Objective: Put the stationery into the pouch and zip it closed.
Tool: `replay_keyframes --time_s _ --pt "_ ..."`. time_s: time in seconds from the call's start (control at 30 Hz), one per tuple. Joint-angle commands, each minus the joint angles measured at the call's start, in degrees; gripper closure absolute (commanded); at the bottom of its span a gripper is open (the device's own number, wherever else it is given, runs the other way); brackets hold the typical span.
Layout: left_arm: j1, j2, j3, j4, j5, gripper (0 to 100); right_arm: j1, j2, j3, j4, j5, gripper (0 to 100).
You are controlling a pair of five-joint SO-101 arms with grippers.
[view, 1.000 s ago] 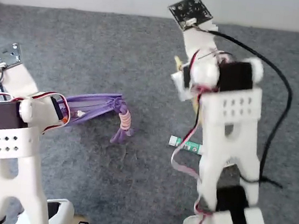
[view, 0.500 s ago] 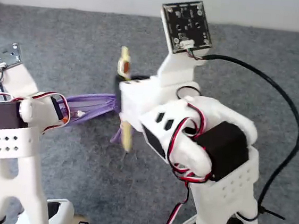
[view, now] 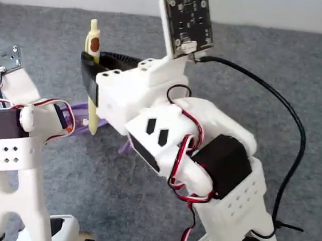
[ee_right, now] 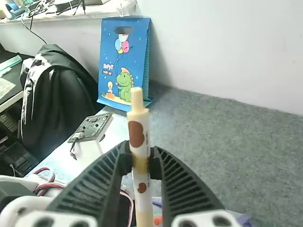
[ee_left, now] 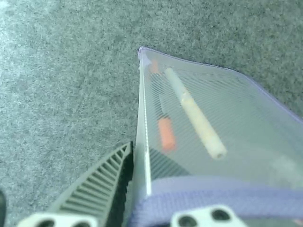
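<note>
Swinging across from the far right, the right gripper [view: 92,74] is now hanging over the purple mesh pouch [ee_left: 222,109], its jaws closing tightly on a cream spotted pen [ee_right: 138,130]. That is putting the pen in place for dropping in. The left gripper [ee_left: 142,189] is pinching the pouch's rim between its jaws, holding it low over the grey tabletop [view: 49,34]. The pen is standing nearly upright, crosswise to the jaws, with its long axis running top to bottom and its lower tip pointing at the pouch, apparently near the mouth.
</note>
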Motion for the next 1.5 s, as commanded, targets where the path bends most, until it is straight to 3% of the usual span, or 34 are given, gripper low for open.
replay_keyframes --time_s 0.0,0.37,1.0,1.23,1.47 --pt "-0.18 0.88 0.04 0.97 1.14 99 -0.57 -0.84 1.76 -3.12 -0.35 99.1" --pt "-0.35 0.88 0.04 0.97 1.14 99 -0.48 -0.66 19.96 -26.77 13.54 99.1" --pt "-0.44 0.88 -0.04 0.88 1.14 99 3.21 -20.88 43.43 -26.33 15.30 99.1" --pt "-0.26 0.97 0.04 0.88 1.14 99 2.95 -26.86 50.29 -24.48 27.78 99.1" --pt "-0.26 0.97 0.04 0.88 1.14 99 -0.13 -27.74 51.78 -24.40 34.37 99.0"
